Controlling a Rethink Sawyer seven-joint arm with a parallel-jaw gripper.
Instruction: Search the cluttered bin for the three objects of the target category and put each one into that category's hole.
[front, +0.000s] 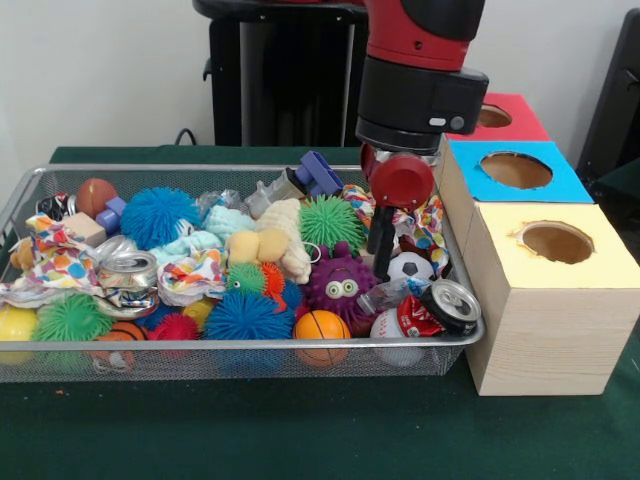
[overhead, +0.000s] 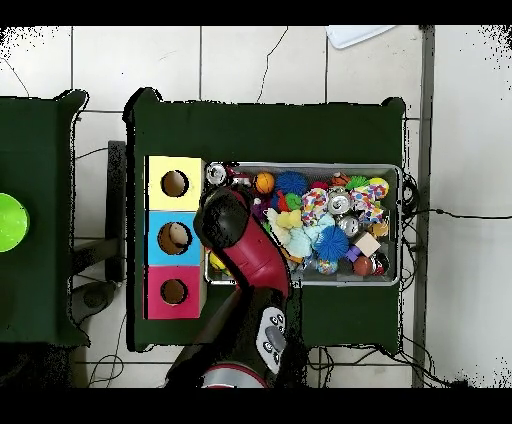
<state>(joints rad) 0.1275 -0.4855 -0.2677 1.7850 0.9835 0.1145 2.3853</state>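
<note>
1. At the basket's three-o'clock end in the front view, the gripper (front: 382, 262) reaches down among the toys; its jaws are apart.
2. A crumpled clear bottle (front: 383, 295) lies just at its five o'clock, beside the purple monster (front: 341, 286) and a black can with a silver top (front: 451, 303).
3. The wire basket (front: 240, 346) is still crowded, so this looks like the searching and picking stage.
4. Next it likely needs a firm hold, a lift, then travel toward one o'clock to the red-topped hole (front: 492, 116).
</note>
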